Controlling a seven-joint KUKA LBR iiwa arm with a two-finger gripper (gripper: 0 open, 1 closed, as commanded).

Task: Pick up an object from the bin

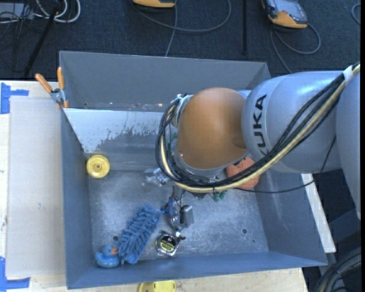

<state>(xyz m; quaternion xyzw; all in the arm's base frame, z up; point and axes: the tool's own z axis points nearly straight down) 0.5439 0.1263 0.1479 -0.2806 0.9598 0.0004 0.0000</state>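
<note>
A small round black and yellow thing (166, 243) is lying on the bin floor in the lower middle of the frame, near the front wall. The gripper (178, 216) is hanging just above it and slightly to the right. I cannot tell whether they are touching, and I also cannot tell whether the gripper is standing wide or narrow. Just left of the small thing a blue fuzzy duster-like thing (137, 231) is lying slantwise, its lower end reaching a small blue lump (106, 259) in the lower left corner. A yellow round disc (98, 166) is resting well apart, near the left wall. The grey bin (109, 111) is holding all of them, and the arm (304, 120) with its orange cover (210, 126) is reaching in from the right
</note>
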